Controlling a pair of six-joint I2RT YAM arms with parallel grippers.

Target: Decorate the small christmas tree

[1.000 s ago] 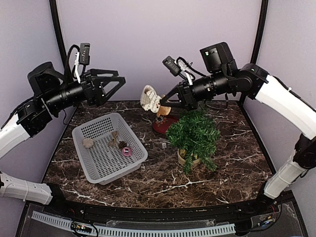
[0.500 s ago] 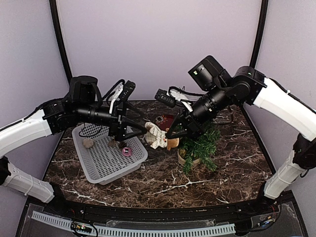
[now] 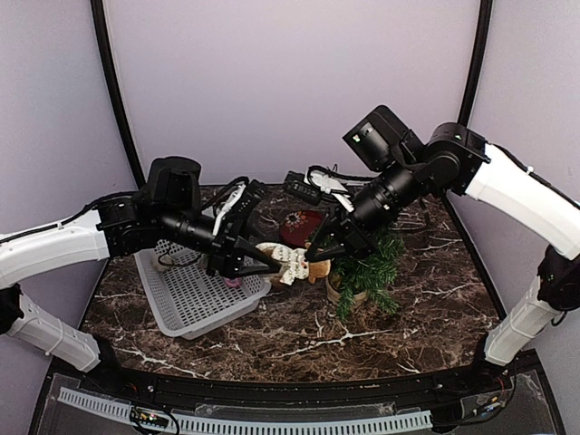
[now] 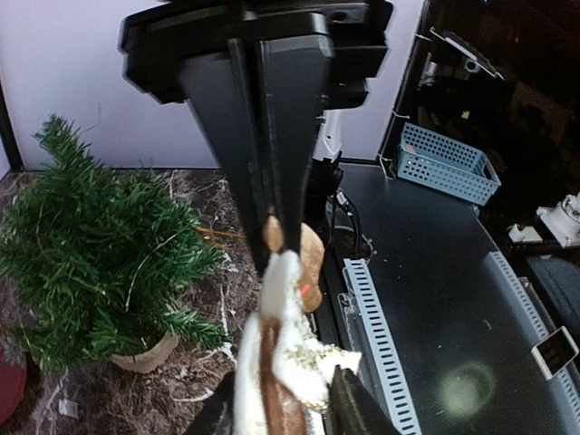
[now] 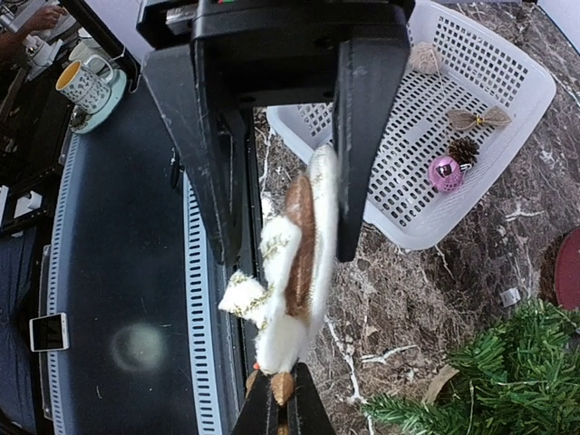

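Note:
A white, brown and gold plush ornament (image 3: pixel 292 263) hangs in the air between the two arms, left of the small christmas tree (image 3: pixel 367 263). My right gripper (image 3: pixel 313 256) is shut on the ornament's brown tip (image 5: pixel 279 388). My left gripper (image 3: pixel 272 265) comes from the other side, closing on the ornament's white body (image 4: pixel 281 335), with its fingers (image 5: pixel 358 163) on either side. The tree (image 4: pixel 91 254) stands upright in its beige pot (image 3: pixel 340 292), partly hidden behind the right arm.
A white mesh basket (image 3: pixel 181 290) sits at the left under my left arm. It holds a pink bauble (image 5: pixel 445 172), a pine cone (image 5: pixel 465 149), a bow (image 5: pixel 480 118) and a pale ball (image 5: pixel 421 56). A red plate (image 3: pixel 299 222) lies behind the grippers.
My left arm swung in from above the basket to the ornament, and its jaws went from wide open to partly closed round it. The right gripper brought the ornament down and towards the front.

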